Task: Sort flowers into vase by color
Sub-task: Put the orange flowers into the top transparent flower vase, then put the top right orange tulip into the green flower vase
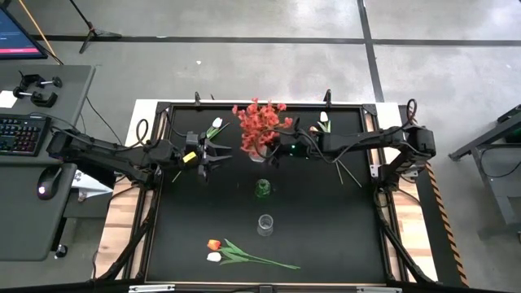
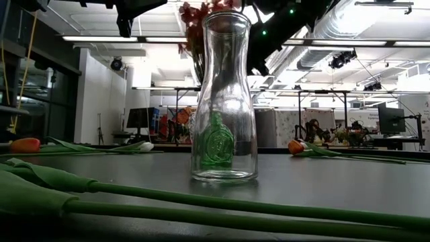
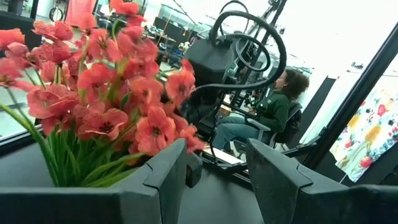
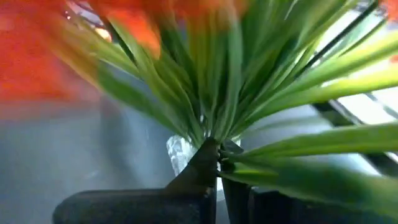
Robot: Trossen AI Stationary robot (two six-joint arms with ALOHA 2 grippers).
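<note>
The left gripper (image 1: 218,152) hovered beside the red flowers (image 1: 260,124), its fingers (image 3: 168,171) spread apart and holding nothing. The right gripper (image 1: 275,151) was clamped on the red stems (image 4: 217,118) just above a vase mouth. Only the low view showed the clear vase (image 2: 222,101) close up; no lettering was readable. An orange tulip (image 1: 213,244) and a white tulip (image 1: 213,257) lay at the table's near edge.

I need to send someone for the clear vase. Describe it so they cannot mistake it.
Start at the black table and go to its middle. Two glass vases stand there in a line; the clear vase is the one nearer the tulips lying at the front edge. Its neighbour, the green vase, is tinted.
</note>
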